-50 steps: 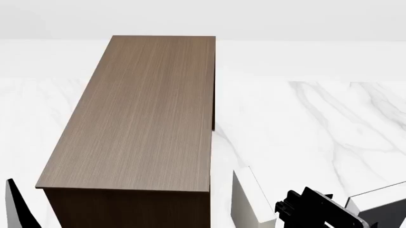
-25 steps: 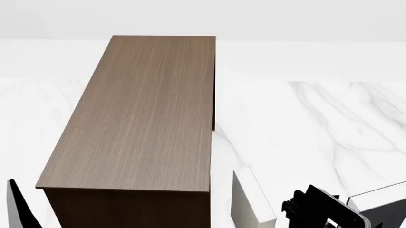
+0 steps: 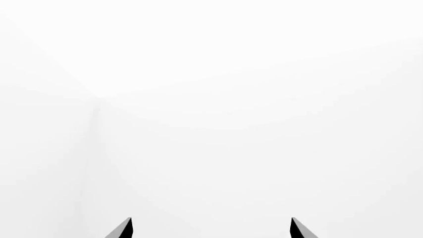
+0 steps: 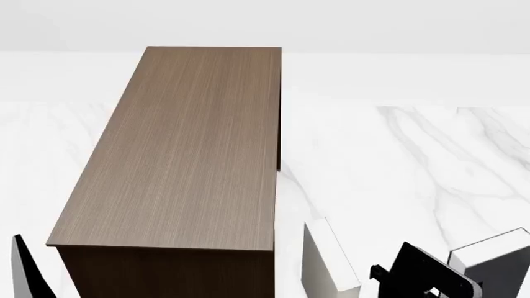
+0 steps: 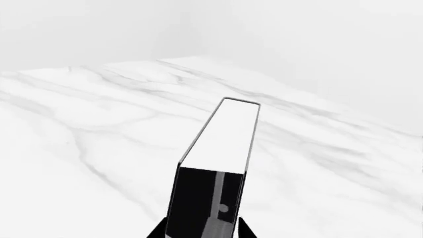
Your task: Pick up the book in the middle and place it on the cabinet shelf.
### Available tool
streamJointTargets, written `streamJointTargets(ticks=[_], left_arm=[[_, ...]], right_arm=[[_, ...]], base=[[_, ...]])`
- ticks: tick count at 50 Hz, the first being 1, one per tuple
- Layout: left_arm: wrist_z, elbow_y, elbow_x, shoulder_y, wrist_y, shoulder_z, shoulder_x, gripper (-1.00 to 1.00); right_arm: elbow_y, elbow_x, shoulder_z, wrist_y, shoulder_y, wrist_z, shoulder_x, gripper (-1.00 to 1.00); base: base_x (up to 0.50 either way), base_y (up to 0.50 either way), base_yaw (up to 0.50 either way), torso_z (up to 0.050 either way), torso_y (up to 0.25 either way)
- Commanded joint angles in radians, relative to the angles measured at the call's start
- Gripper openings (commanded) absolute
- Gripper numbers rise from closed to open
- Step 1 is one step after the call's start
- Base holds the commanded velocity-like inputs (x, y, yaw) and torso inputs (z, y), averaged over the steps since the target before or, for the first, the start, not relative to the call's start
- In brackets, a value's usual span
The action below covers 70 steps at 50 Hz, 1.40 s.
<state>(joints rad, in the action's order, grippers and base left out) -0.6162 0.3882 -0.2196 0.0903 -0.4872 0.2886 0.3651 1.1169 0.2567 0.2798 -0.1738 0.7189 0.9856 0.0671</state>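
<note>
The book (image 5: 221,134), dark slate-grey with white page edges, sits between the fingers of my right gripper (image 5: 200,230), which is shut on it above the marble surface. In the head view the same book (image 4: 497,264) shows at the bottom right, just right of the black right gripper (image 4: 426,276). The cabinet shelf (image 4: 190,149), a big dark brown wood-grain box with a long flat top, stands to the left of them. My left gripper (image 3: 210,229) is open and holds nothing; one of its fingers (image 4: 29,273) shows at the bottom left.
A paler off-white book (image 4: 327,261) stands between the cabinet's right side and my right gripper. The white marble table (image 4: 398,161) stretches away to the right of the cabinet. The left wrist view faces only blank white surfaces.
In the head view my right gripper has shifted slightly right and up. The book in it has turned, so more of its dark cover shows. The left arm has barely moved.
</note>
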Motion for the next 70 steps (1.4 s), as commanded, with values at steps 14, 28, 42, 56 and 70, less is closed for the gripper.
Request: streamJointTargets(ticks=[14,28,42,56,70], left_arm=[[0.016,0.004,0.0,-0.001,0.004,-0.021,-0.012,1.0],[0.012,0.003,0.004,-0.007,0.009,-0.02,-0.009,1.0],[0.005,-0.004,0.008,-0.011,0.004,-0.018,-0.004,1.0],[-0.001,-0.003,0.006,-0.011,0.006,-0.016,-0.001,1.0],[-0.006,-0.004,0.003,-0.012,0.007,-0.012,0.001,1.0]], right_arm=[[-0.338,-0.008,0.016,0.139,-0.083,0.044,0.053,-1.0],[-0.806,-0.006,0.007,0.316,-0.148,0.119,0.166,-1.0],[-1.221,-0.007,0.017,0.476,-0.176,0.152,0.262,-1.0],[-1.478,-0.001,0.085,0.534,-0.149,0.046,0.358,-1.0],[-1.575,0.007,0.079,0.594,-0.1,0.048,0.372,-1.0]], base=[[0.0,0.0,0.0,0.0,0.0],[0.0,0.0,0.0,0.0,0.001],[0.0,0.0,0.0,0.0,0.001],[0.0,0.0,0.0,0.0,0.001],[0.0,0.0,0.0,0.0,0.001]])
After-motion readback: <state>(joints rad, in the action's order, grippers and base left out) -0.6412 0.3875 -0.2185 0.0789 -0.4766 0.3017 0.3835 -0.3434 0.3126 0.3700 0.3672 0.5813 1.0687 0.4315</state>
